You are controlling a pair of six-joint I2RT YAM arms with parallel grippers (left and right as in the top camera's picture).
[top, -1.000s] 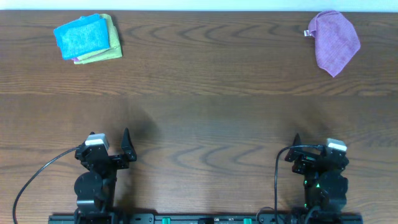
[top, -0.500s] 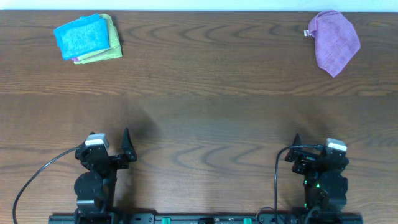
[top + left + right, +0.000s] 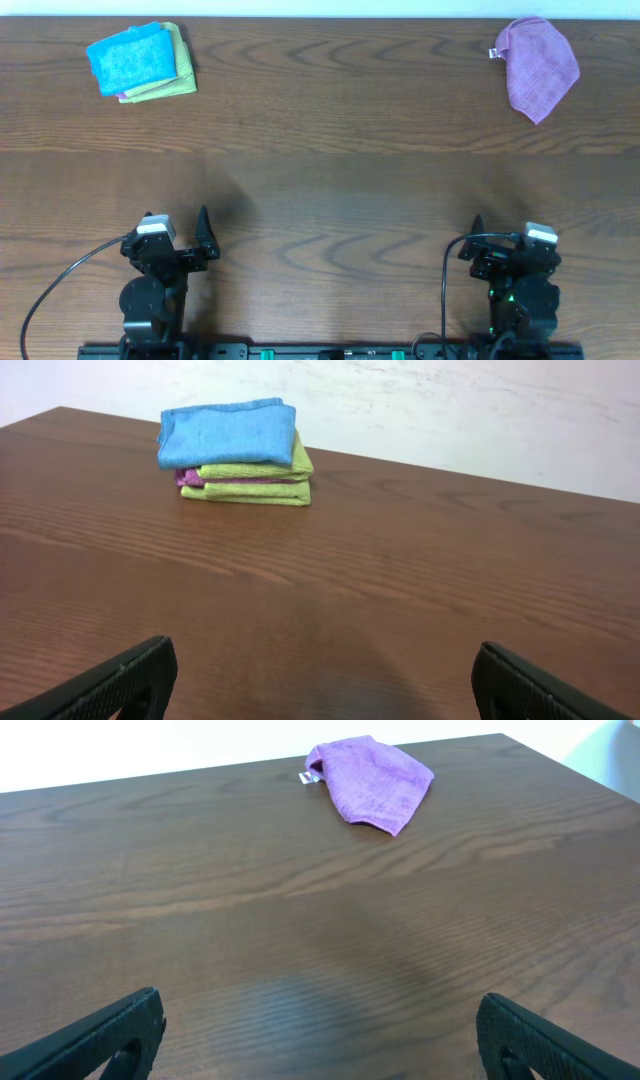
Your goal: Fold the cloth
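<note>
A crumpled purple cloth (image 3: pixel 539 66) lies at the far right of the table; it also shows in the right wrist view (image 3: pixel 371 782), far ahead of the fingers. My left gripper (image 3: pixel 176 240) is open and empty near the front left edge; its fingertips frame bare wood in the left wrist view (image 3: pixel 320 685). My right gripper (image 3: pixel 500 244) is open and empty near the front right edge, with bare wood between its fingers in the right wrist view (image 3: pixel 320 1035).
A stack of folded cloths (image 3: pixel 140 61), blue on top with green and purple beneath, sits at the far left; it also shows in the left wrist view (image 3: pixel 236 450). The brown wooden table (image 3: pixel 320 180) ends at a white wall behind.
</note>
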